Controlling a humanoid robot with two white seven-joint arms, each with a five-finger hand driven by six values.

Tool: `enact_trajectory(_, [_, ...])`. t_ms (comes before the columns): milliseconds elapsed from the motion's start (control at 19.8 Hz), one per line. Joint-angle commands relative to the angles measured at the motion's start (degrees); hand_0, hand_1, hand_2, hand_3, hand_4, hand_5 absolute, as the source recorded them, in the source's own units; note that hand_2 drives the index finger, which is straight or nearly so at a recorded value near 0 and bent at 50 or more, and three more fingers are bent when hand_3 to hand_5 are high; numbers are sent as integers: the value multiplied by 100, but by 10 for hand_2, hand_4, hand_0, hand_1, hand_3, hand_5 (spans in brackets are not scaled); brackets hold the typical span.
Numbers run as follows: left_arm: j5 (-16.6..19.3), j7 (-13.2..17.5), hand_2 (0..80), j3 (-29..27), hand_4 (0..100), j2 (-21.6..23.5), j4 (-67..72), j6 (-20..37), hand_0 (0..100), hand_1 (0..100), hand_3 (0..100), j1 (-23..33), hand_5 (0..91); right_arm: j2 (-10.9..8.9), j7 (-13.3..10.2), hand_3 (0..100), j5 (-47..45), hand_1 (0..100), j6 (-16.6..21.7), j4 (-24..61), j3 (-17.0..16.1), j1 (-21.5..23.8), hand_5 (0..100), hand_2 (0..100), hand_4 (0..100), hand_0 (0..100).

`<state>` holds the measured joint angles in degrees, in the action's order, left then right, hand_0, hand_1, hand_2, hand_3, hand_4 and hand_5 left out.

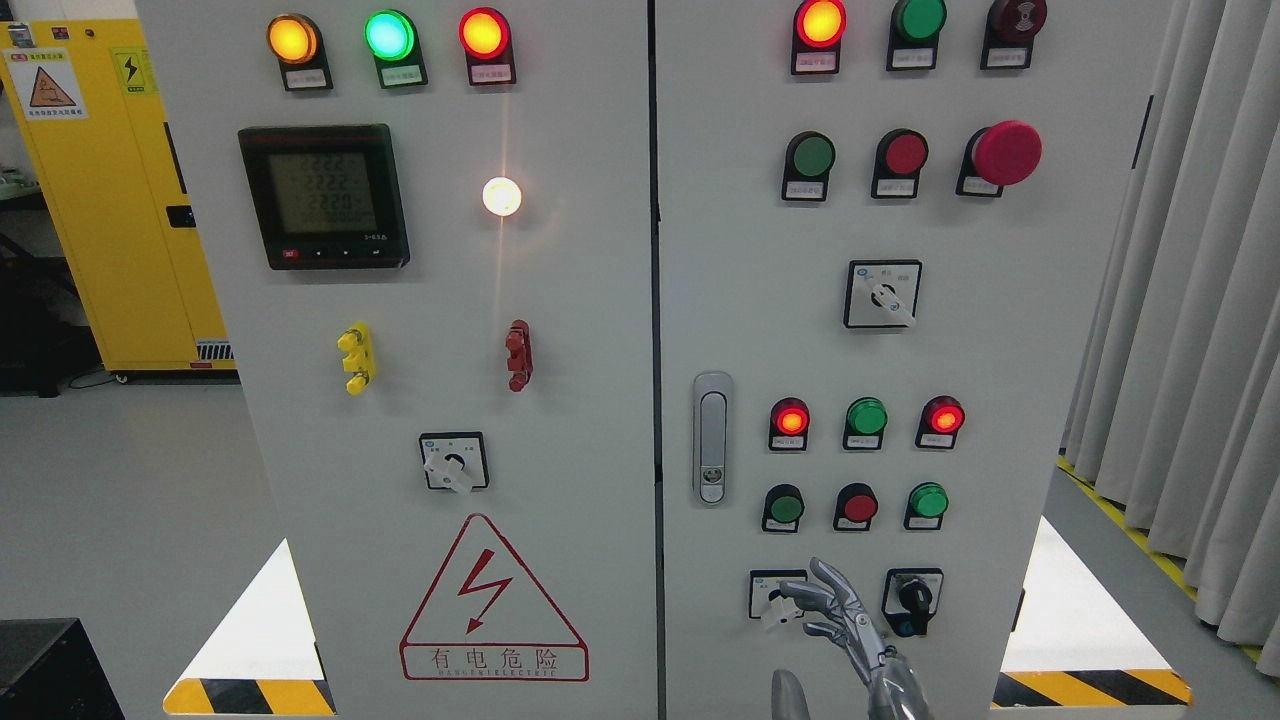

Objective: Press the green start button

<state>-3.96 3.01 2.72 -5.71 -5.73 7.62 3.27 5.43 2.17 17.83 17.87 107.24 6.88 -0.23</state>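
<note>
A grey control cabinet (1000, 330) fills the head view. On its right door, a dark green push button (785, 506) sits in the lower row, left of a red button (858, 506) and a brighter green button (928, 500). Another green button (812, 155) sits higher up. My right hand (825, 610) rises from the bottom edge, fingers spread and holding nothing. Its fingertips (800, 592) lie over a white rotary switch (772, 595), roughly 90 px below the dark green button. I cannot tell whether they touch the panel. The left hand is out of sight.
A row of lamps, red (790, 418), green (866, 415) and red (944, 416), sits above the buttons. A door handle (711, 438) is to the left, a black key switch (912, 600) right of my hand. A red mushroom stop (1006, 152) protrudes higher up. Curtains (1190, 350) hang at right.
</note>
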Motion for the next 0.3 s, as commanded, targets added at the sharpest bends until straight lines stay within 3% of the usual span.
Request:
enact_trajectory(0, [0, -2, 0, 0, 0, 0, 2, 2, 120, 556, 0, -2, 0, 2, -6, 30, -86, 671, 6, 121, 68, 172, 33, 0, 70, 653])
enact_trajectory(252, [0, -2, 0, 0, 0, 0, 2, 2, 120, 556, 0, -2, 0, 2, -6, 38, -86, 669, 6, 156, 68, 190, 36, 0, 76, 645])
